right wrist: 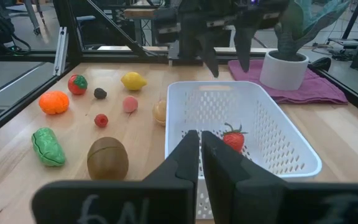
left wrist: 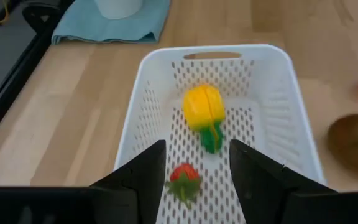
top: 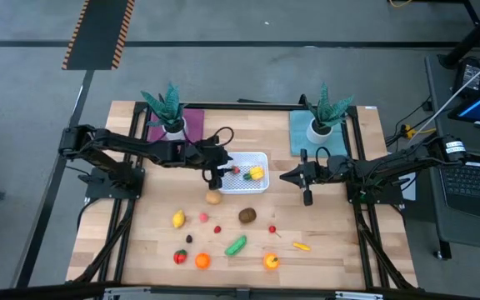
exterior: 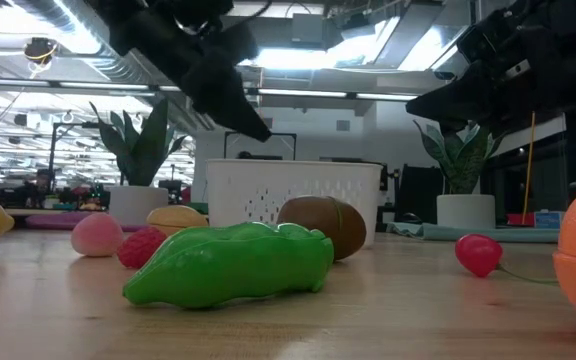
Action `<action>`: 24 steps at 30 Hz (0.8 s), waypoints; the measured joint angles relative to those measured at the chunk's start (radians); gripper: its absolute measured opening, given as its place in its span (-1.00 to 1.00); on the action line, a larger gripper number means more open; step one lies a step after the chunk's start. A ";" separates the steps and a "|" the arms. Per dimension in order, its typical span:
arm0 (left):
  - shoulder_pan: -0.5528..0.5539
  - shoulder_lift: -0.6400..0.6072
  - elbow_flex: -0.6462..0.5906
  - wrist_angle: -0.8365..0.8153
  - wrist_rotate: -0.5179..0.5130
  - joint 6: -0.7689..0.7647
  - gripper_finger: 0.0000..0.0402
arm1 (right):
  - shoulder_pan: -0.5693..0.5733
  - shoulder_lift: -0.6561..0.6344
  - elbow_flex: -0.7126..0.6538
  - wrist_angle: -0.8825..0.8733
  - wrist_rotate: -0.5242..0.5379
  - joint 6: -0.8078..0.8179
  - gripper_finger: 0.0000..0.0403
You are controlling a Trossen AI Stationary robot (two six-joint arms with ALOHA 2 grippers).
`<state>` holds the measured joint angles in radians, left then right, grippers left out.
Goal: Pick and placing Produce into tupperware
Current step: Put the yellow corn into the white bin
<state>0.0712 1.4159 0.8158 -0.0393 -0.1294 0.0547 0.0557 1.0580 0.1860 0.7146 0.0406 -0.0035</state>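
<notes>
A white perforated plastic basket [right wrist: 241,127] holds a red strawberry [right wrist: 233,138]. Beside the basket lie a brown kiwi [right wrist: 107,157], green pod [right wrist: 47,146] and yellow lemon [right wrist: 133,80].

A wooden desk [top: 140,225] carries two spiky green potted plants along its far edge. The left plant [top: 167,111] stands on a purple cloth [top: 192,119]; the right plant [top: 323,112] stands on a teal cloth [top: 300,137]. Beyond the desk, striped hazard tape [top: 98,33] marks the grey floor, and a laptop [top: 473,179] sits beside the desk's right edge.
</notes>
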 joint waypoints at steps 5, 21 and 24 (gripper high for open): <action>-0.020 -0.079 -0.021 -0.041 0.000 -0.043 -0.21 | 0.000 0.000 0.000 -0.015 0.000 0.027 -0.88; -0.208 -0.397 -0.235 0.073 -0.234 -0.132 -0.18 | 0.000 0.002 0.000 -0.133 0.116 0.188 -0.77; -0.237 -0.443 -0.277 0.112 -0.263 -0.137 -0.20 | 0.000 0.001 0.000 -0.142 0.117 0.160 -0.77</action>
<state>-0.1659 0.9733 0.5384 0.0727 -0.3921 -0.0820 0.0559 1.0592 0.1860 0.5729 0.1574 0.1566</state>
